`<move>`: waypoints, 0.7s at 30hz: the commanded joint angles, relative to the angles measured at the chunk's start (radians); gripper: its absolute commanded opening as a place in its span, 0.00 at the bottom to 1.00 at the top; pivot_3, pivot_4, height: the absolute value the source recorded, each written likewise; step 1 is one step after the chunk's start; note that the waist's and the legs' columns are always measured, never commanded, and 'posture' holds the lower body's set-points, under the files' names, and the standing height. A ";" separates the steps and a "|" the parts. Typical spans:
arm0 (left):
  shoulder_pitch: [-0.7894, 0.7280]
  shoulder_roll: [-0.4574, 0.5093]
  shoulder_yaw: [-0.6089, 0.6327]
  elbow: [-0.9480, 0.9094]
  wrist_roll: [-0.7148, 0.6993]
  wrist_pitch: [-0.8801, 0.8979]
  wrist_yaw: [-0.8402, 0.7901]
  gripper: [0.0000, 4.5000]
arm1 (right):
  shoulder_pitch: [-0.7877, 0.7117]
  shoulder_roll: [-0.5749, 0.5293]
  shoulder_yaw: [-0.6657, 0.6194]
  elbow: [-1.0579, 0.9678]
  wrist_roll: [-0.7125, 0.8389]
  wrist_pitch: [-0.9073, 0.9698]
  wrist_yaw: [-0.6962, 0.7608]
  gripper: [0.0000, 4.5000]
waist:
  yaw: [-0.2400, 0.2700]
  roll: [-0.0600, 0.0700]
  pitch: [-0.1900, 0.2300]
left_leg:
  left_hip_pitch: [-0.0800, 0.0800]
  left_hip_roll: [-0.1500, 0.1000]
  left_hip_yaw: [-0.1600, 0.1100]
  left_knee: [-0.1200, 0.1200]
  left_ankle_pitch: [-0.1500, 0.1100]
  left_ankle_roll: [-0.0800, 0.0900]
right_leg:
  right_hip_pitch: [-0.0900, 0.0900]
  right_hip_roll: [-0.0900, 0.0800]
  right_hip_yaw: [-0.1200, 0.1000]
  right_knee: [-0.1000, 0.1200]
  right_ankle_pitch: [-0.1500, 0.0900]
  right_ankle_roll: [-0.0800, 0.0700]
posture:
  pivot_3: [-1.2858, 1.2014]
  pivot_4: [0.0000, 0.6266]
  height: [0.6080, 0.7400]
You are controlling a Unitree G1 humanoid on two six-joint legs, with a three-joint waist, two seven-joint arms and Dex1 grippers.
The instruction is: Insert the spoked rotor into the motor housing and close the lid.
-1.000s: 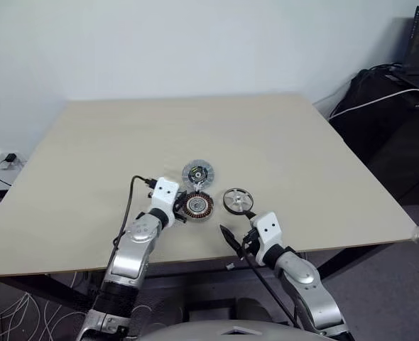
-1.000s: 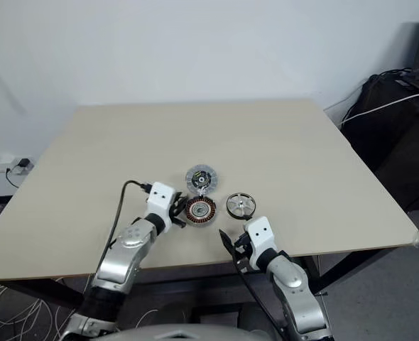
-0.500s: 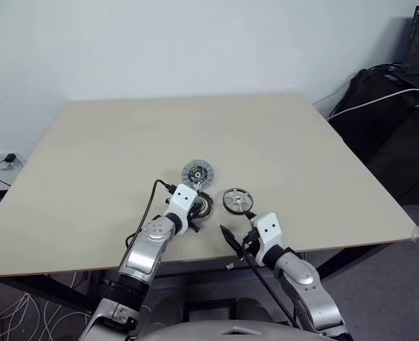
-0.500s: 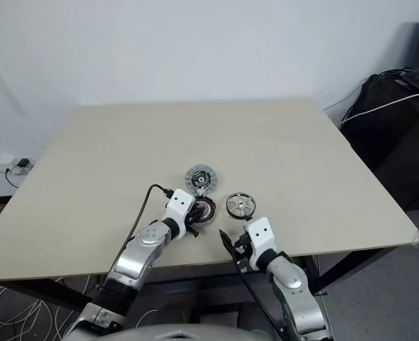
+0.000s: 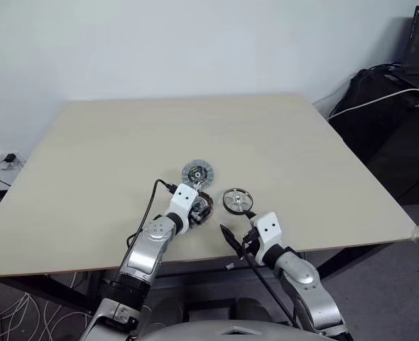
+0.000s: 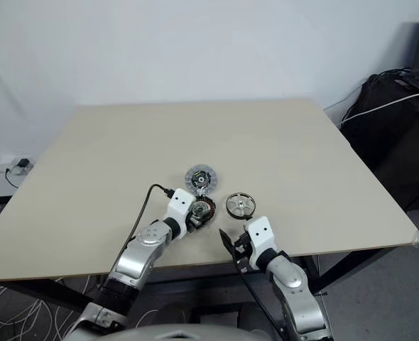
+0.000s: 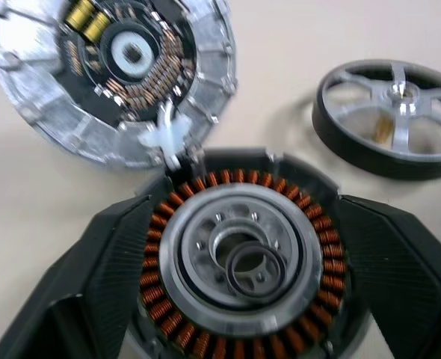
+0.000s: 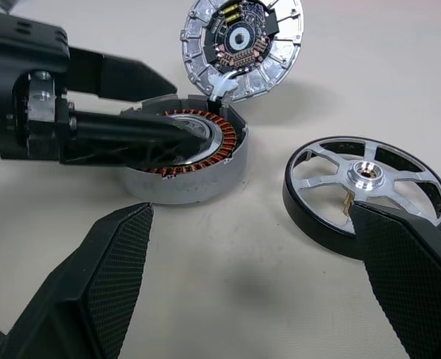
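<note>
The left end effector point(image 7: 235, 299) straddles the motor housing point(image 7: 235, 277) with fingers spread, having just let go of a small ring inside it. The right end effector point(image 8: 258, 277) waits open, the spoked rotor point(image 8: 366, 191) just ahead on the bench point(image 5: 110, 156); the lid point(image 7: 108, 75) lies beyond the housing.

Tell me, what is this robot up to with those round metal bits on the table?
It is putting a small motor together. The left tool sits with its fingers spread on either side of the copper-wound motor housing. The spoked rotor lies on the table beside the housing, not yet inserted, with the open right tool just short of it. The lid lies flat just past the housing, with its dark-centred face showing.
</note>
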 commanded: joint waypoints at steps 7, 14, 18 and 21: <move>0.104 -0.014 0.095 -0.185 -0.060 -0.161 0.046 0.88 | -0.010 0.002 -0.007 -0.023 0.008 -0.012 -0.002 1.00 | 0.000 0.000 0.000 | 0.000 0.000 0.000 0.000 -0.001 -0.001 | 0.000 0.000 0.000 0.000 0.000 0.000 | 0.52 0.00 1.00; 0.296 0.021 0.181 -0.261 -0.083 -0.175 0.079 0.80 | -0.036 0.010 0.005 -0.022 0.011 0.012 0.005 0.96 | -0.001 0.000 0.000 | 0.000 0.000 0.000 0.000 -0.001 -0.002 | 0.000 0.000 0.000 0.000 0.000 0.000 | 0.52 0.00 1.00; 0.391 0.021 0.207 -0.271 -0.090 -0.205 0.091 0.53 | -0.087 0.015 0.025 0.003 -0.005 0.047 0.010 0.72 | -0.001 0.000 0.000 | 0.000 0.000 0.000 0.000 -0.002 -0.003 | 0.000 -0.001 0.000 0.000 0.000 0.000 | 0.52 0.00 1.00; 0.424 0.009 0.209 -0.265 -0.093 -0.234 0.098 0.30 | -0.137 0.034 0.036 0.014 -0.007 0.118 -0.008 0.50 | 0.000 0.000 0.000 | 0.000 0.000 0.000 0.000 -0.002 -0.003 | 0.000 -0.001 0.000 0.000 0.000 0.000 | 0.52 0.00 1.00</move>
